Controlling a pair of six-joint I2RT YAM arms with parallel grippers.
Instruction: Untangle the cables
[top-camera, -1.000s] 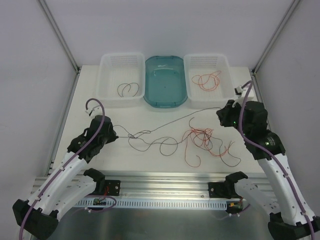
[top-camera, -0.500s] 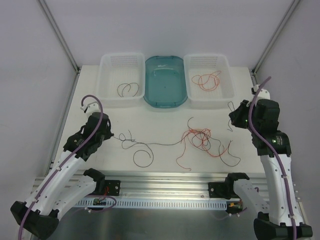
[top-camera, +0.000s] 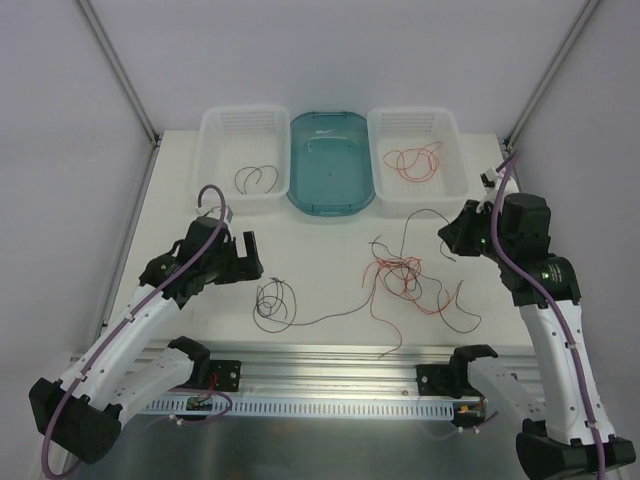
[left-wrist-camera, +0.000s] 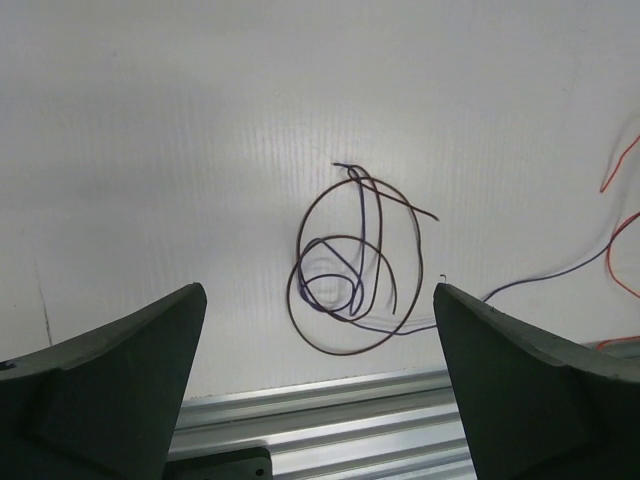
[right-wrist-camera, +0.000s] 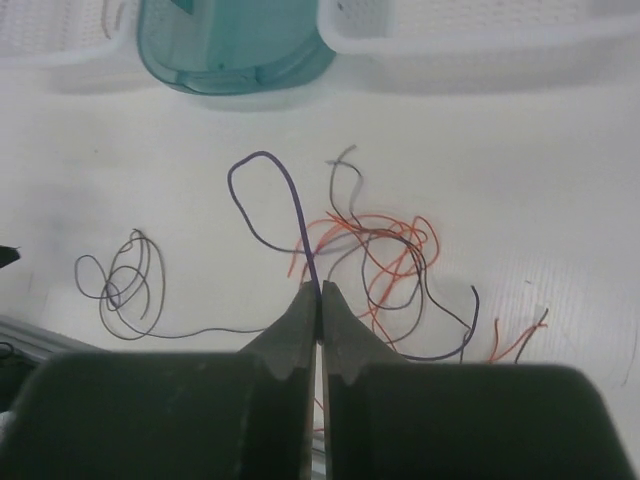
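Observation:
The cables lie in two groups on the white table. A loose coil of dark brown and blue-black cables (top-camera: 272, 302) (left-wrist-camera: 345, 270) sits left of centre. A tangle of red-orange and dark cables (top-camera: 400, 275) (right-wrist-camera: 385, 250) lies right of centre. My left gripper (top-camera: 245, 255) (left-wrist-camera: 318, 300) hovers wide open just left of the coil, holding nothing. My right gripper (top-camera: 450, 238) (right-wrist-camera: 320, 292) is shut on a blue-black cable (right-wrist-camera: 262, 160), which loops up from its tips and runs back toward the tangle.
At the back stand a left white basket (top-camera: 208, 170) holding dark brown cables (top-camera: 255, 178), a teal bin (top-camera: 331, 210), and a right white basket (top-camera: 460, 165) holding red-orange cables (top-camera: 413, 162). An aluminium rail (top-camera: 330, 360) runs along the table's near edge.
My left gripper has opened and let go of the dark cable, which sprang into a coil, and the arm has swung right. The right gripper moved slightly left, still pinching its cable.

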